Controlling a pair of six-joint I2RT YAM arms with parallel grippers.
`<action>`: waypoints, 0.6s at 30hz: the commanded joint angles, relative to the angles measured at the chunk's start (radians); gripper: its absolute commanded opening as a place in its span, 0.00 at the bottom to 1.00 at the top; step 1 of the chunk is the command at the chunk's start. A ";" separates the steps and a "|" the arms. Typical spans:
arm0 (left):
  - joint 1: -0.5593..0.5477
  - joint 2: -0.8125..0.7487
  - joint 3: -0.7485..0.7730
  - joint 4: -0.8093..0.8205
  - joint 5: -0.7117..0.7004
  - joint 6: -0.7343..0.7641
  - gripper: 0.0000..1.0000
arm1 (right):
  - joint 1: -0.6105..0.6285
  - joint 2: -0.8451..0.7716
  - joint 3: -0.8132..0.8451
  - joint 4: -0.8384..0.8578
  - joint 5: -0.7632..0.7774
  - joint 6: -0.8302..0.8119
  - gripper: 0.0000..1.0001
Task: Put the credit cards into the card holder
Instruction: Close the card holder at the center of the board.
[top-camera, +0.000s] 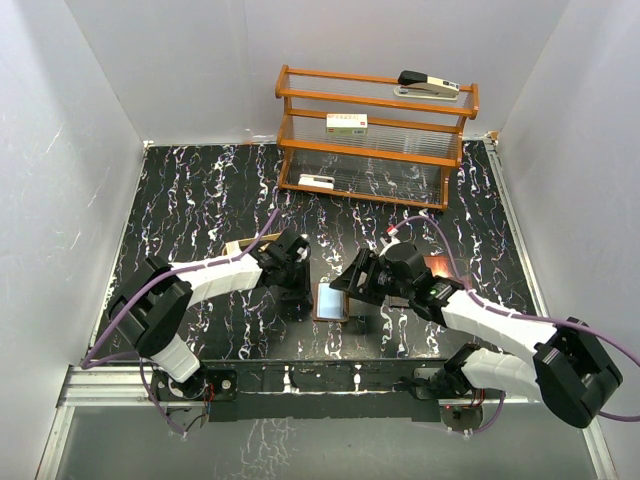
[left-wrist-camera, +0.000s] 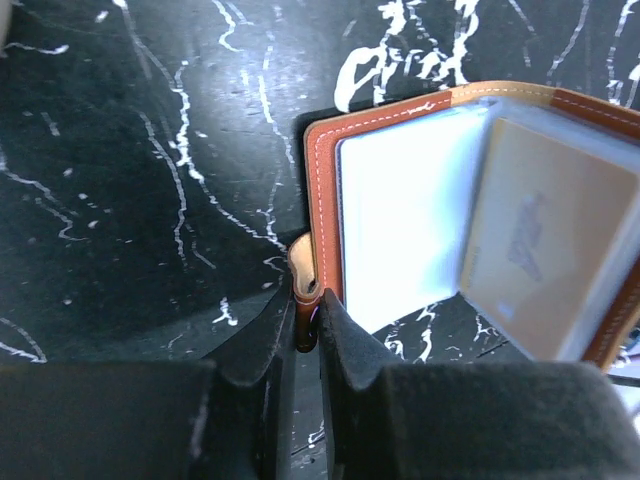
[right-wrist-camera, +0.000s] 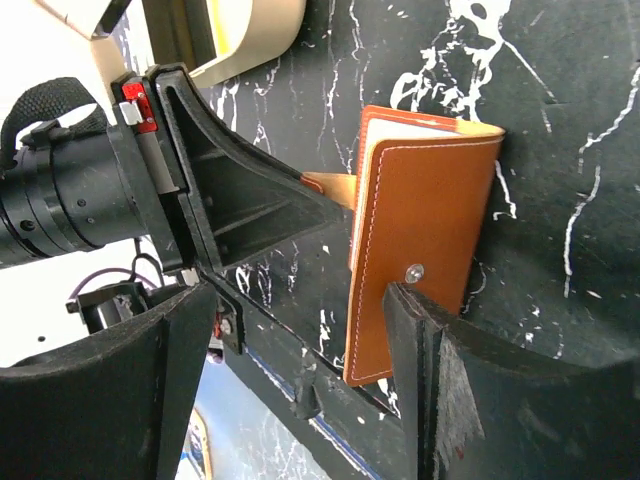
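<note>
The card holder (left-wrist-camera: 325, 190), a brown leather wallet, stands open on the black marbled table between my two grippers (top-camera: 335, 298). My left gripper (left-wrist-camera: 306, 312) is shut on its brown closing tab (left-wrist-camera: 303, 270). Its clear pockets fan out, and a pale beige panel (left-wrist-camera: 545, 250) shows inside one raised pocket. My right gripper (right-wrist-camera: 300, 300) is open beside the wallet's brown outer cover (right-wrist-camera: 425, 230), with its right finger (right-wrist-camera: 420, 350) in front of the cover's lower edge, just under the snap. In the right wrist view the left gripper's fingers (right-wrist-camera: 250, 200) reach the tab.
A wooden rack (top-camera: 375, 135) at the back holds a stapler (top-camera: 428, 85) and a white labelled box (top-camera: 347, 123). A tan tray (top-camera: 243, 246) lies behind the left gripper. A small orange flat piece (top-camera: 440, 265) lies by the right arm. White walls enclose the table.
</note>
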 joint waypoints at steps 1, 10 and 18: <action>-0.009 -0.030 -0.015 0.059 0.083 -0.037 0.01 | 0.005 0.032 0.028 0.127 -0.062 0.038 0.67; -0.009 -0.058 -0.066 0.143 0.138 -0.099 0.10 | 0.006 0.165 0.070 0.117 -0.074 -0.037 0.63; -0.009 -0.085 -0.098 0.172 0.152 -0.129 0.20 | 0.010 0.308 0.123 0.007 -0.065 -0.153 0.38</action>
